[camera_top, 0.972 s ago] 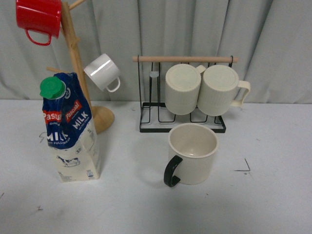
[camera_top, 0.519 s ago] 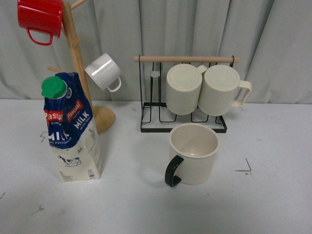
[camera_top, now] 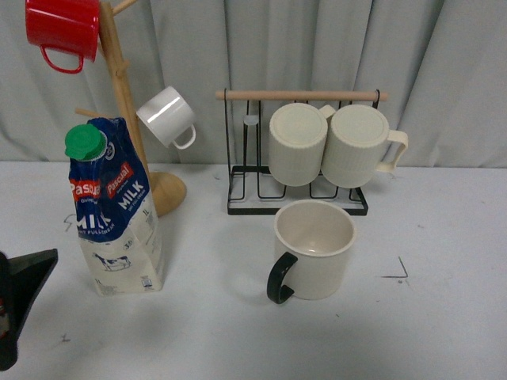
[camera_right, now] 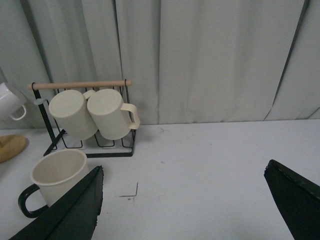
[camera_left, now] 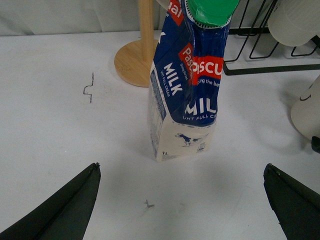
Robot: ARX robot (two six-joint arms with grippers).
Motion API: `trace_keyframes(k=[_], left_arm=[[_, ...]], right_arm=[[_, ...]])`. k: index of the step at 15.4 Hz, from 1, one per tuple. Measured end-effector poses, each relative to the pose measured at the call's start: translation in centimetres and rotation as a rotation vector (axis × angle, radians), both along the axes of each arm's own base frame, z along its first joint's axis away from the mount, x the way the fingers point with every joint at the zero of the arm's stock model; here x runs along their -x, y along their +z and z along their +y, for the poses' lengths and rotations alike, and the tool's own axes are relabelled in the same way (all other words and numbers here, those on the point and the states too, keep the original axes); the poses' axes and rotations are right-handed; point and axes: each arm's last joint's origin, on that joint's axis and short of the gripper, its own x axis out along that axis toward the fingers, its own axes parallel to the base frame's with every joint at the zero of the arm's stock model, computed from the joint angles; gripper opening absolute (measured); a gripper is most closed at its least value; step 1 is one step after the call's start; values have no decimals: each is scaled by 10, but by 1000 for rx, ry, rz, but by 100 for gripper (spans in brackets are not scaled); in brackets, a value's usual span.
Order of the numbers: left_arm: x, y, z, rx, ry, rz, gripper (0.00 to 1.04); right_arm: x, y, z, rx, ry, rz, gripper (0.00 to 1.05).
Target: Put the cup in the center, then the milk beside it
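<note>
The cup (camera_top: 313, 249), a wide cream mug with a black handle turned toward me, stands upright on the white table (camera_top: 238, 340) in front of the wire rack. At the left stands the milk (camera_top: 115, 210), a tall blue and cream carton with a green cap. My left gripper (camera_top: 22, 297) shows at the lower left edge, just short of the carton. In the left wrist view the left gripper (camera_left: 181, 170) is open, the milk (camera_left: 187, 85) ahead of its gap and untouched. My right gripper (camera_right: 185, 167) is open over bare table, the cup (camera_right: 55, 177) beside one finger.
A wooden mug tree (camera_top: 127, 111) behind the milk holds a red mug (camera_top: 63, 28) and a small white mug (camera_top: 166, 116). A black wire rack (camera_top: 297, 202) holds two ribbed cream mugs (camera_top: 297, 145) (camera_top: 356, 146). A grey curtain hangs behind.
My left gripper has come into the front view at the lower left, near the milk. The cup and the milk stand where they were.
</note>
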Motion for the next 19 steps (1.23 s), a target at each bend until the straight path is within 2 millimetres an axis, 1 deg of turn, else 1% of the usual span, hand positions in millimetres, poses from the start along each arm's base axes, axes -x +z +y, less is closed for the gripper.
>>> trace_keyframes(k=[3, 7, 10, 12, 14, 15, 16, 19], left_arm=[[-27, 1, -13, 6, -34, 8, 98], [-55, 2, -28, 3, -50, -3, 98], [-72, -9, -35, -7, -14, -14, 98], [-83, -15, -36, -15, 48, -48, 98], [-91, -19, -38, 0, 71, -70, 98], [-94, -21, -37, 21, 80, -68, 95], [-98, -23, -35, 75, 99, -49, 72], [-100, -25, -34, 124, 116, -31, 37]], right_arm=[[0, 0, 0, 0, 0, 0, 98], [0, 0, 0, 0, 0, 0, 98], [0, 0, 0, 0, 0, 0, 98], [0, 0, 0, 0, 0, 0, 98], [0, 0, 0, 0, 0, 0, 98], [0, 0, 0, 0, 0, 0, 98], [0, 0, 0, 0, 0, 0, 98], [0, 0, 0, 0, 0, 0, 98]])
